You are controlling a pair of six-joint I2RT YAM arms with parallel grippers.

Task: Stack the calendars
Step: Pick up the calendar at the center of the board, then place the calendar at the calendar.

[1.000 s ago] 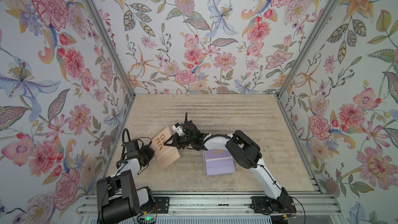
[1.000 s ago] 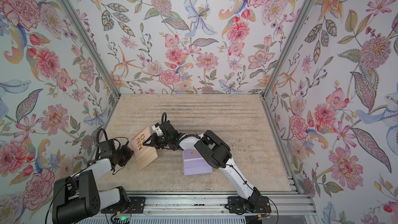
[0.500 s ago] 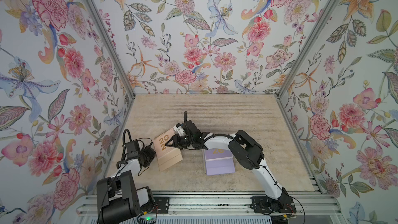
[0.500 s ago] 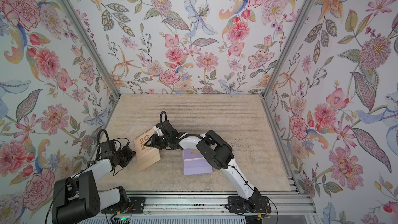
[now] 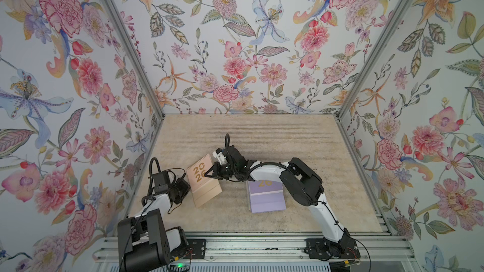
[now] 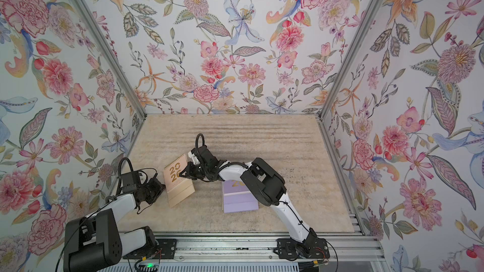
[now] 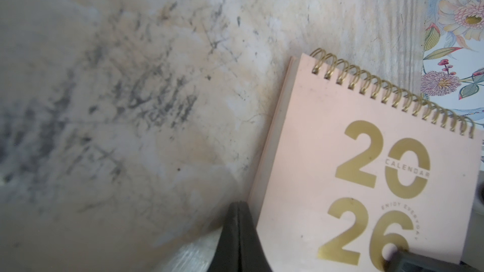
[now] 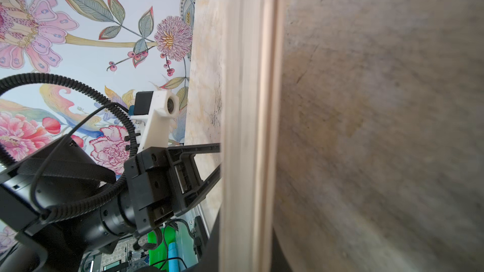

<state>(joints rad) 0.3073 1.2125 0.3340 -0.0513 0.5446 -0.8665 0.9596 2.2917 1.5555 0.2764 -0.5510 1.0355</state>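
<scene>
Calendars show as one peach-pink calendar [image 5: 203, 181], propped at a tilt near the left edge of the table [image 5: 262, 137], and a lilac pile [image 5: 267, 198] flat by the front edge's middle, layers uncountable. The right arm [image 5: 301, 179] reaches across from the front right, elbow bent over the pile; the right gripper [image 5: 209, 173] pinches the peach cover's edge. The left arm [image 5: 157, 200] lies folded along the left edge, left gripper [image 5: 186, 185] closed empty beside the calendar. Gold print: "2026", "CALENDAR", "ENJOY EVERYDAY".
</scene>
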